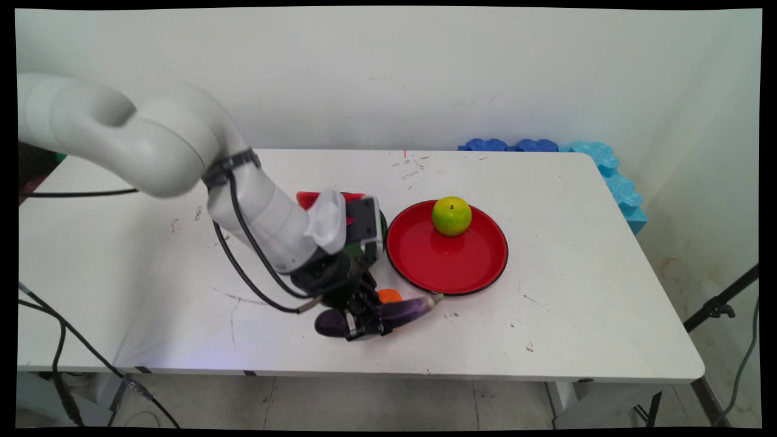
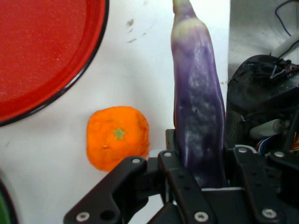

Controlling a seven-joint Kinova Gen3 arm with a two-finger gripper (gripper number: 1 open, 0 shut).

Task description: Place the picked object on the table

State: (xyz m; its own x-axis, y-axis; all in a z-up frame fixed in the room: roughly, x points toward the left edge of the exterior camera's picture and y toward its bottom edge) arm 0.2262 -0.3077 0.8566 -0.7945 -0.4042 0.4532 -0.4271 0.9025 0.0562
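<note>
A long purple eggplant (image 1: 408,309) is held above the white table just in front of the red plate (image 1: 449,270). My gripper (image 1: 366,325) is at the eggplant's thick end, and in the hand view the eggplant (image 2: 198,102) runs between the two fingers, which press on both its sides; the gripper (image 2: 201,145) is shut on it. A small orange (image 2: 117,137) sits to the eggplant's left in that view; in the main view the orange (image 1: 390,295) peeks out behind my hand. A green apple (image 1: 451,216) rests on the plate's far part.
The red plate's rim (image 2: 70,79) lies close to the orange. A red and green thing (image 1: 306,199) shows behind my wrist, mostly hidden. Blue foam pieces (image 1: 607,170) line the table's far right corner. Black cables hang from the arm.
</note>
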